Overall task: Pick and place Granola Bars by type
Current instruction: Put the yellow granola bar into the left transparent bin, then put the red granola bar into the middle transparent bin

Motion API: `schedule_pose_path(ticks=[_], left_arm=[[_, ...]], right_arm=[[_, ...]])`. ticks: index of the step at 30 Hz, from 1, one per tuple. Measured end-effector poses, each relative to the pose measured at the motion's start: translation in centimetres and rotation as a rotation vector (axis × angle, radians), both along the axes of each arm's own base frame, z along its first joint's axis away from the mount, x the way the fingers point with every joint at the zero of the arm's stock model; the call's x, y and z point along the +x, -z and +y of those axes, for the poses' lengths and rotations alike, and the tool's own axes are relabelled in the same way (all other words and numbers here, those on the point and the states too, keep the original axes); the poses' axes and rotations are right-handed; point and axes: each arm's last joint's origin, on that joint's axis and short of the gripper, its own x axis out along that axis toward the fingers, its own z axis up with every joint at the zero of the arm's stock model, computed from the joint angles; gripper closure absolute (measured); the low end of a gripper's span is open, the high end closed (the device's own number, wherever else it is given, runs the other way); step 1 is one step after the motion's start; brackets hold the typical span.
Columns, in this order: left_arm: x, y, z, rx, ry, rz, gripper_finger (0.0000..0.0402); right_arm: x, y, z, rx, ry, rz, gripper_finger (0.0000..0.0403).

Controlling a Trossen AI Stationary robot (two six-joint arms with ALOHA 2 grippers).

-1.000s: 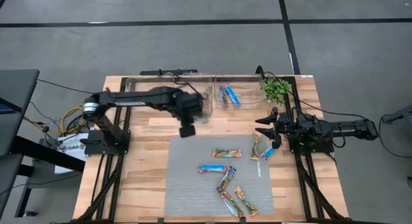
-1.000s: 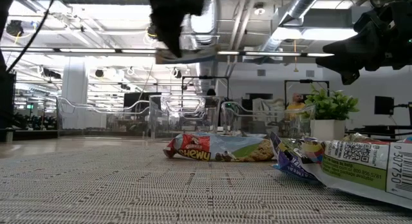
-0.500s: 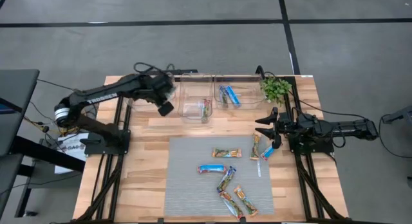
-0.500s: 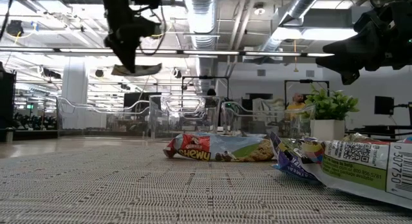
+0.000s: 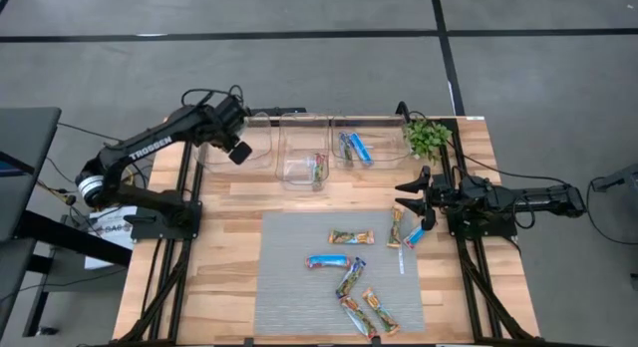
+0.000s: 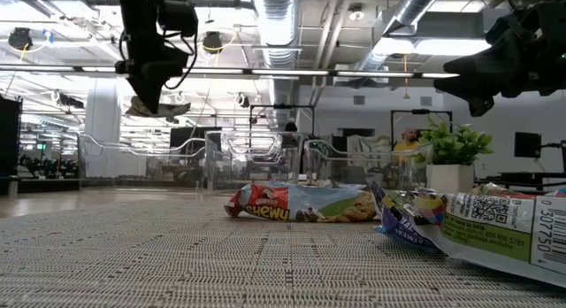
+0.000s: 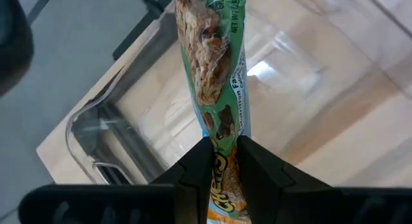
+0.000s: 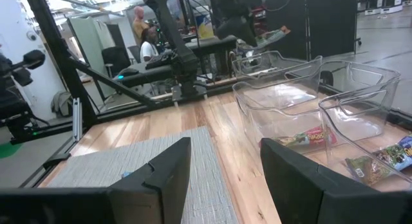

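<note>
My left gripper point(image 5: 239, 153) hangs over the leftmost clear bin point(image 5: 214, 153) at the table's far left, shut on a green-wrapped granola bar point(image 7: 215, 82). The low view shows that bar point(image 6: 150, 107) under the gripper, high above the table. Several more bars lie flat on the grey mat point(image 5: 289, 307), among them a blue one point(image 5: 328, 260) and a green one point(image 5: 351, 236). The middle bin point(image 5: 291, 138) holds one green bar point(image 5: 317, 170). The right bin point(image 5: 371, 138) holds blue bars point(image 5: 354, 148). My right gripper point(image 5: 411, 194) waits open at the table's right side. My left gripper pinches one end of the green bar point(image 7: 225, 161) between its two fingers point(image 7: 196, 176). The fingers slant downward, and the bar's length runs on past their tips. The bar is lifted clear, above the leftmost bin.
A small green plant point(image 5: 427, 138) stands at the far right corner beside the right bin. The three bins sit in a row along the far edge. Bare wood point(image 5: 224, 257) lies left of the mat.
My left gripper has swung from in front of the middle bin toward the table's left and far edges, carrying the green bar, and has turned as it went. It now hangs over the leftmost bin. The bar stays clear of everything.
</note>
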Motion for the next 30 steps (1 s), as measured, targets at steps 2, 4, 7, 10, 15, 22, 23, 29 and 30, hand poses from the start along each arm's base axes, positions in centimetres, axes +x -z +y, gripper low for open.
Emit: schedule_pose_path(ticks=[2, 4, 7, 10, 15, 22, 23, 29, 30], left_arm=[[-0.2, 0.3, 0.4, 0.004, -0.017, -0.015, 0.0331], [-0.3, 0.6, 0.6, 0.011, -0.027, -0.023, 0.0321], [-0.4, 1.2, 0.7, -0.014, -0.026, -0.037, 0.0299], [-0.4, 1.7, 0.8, -0.029, -0.023, -0.054, 0.0274], [-0.4, 1.7, 0.9, -0.026, -0.028, -0.053, 0.0244], [0.0, 1.7, 0.6, -0.059, 0.039, -0.086, 0.0239], [0.2, 1.6, 0.5, -0.060, 0.058, -0.101, 0.0240], [2.0, 1.4, -0.7, -0.062, 0.176, -0.184, 0.0242], [2.4, 1.3, -1.0, -0.062, 0.201, -0.200, 0.0242]], right_arm=[[0.0, 0.0, 0.0, 0.000, 0.000, 0.000, 0.0223], [0.0, 0.0, 0.0, 0.000, 0.000, 0.000, 0.0223], [0.0, 0.0, 0.0, 0.000, 0.000, 0.000, 0.0221], [0.0, 0.0, 0.0, 0.000, 0.000, 0.000, 0.0220], [0.0, 0.0, 0.0, 0.000, 0.000, 0.000, 0.0222], [0.0, 0.0, 0.0, 0.000, 0.000, 0.000, 0.0220], [0.0, 0.0, 0.0, 0.000, 0.000, 0.000, 0.0220], [0.0, 0.0, 0.0, 0.000, 0.000, 0.000, 0.0223], [0.0, 0.0, 0.0, 0.000, 0.000, 0.001, 0.0223]])
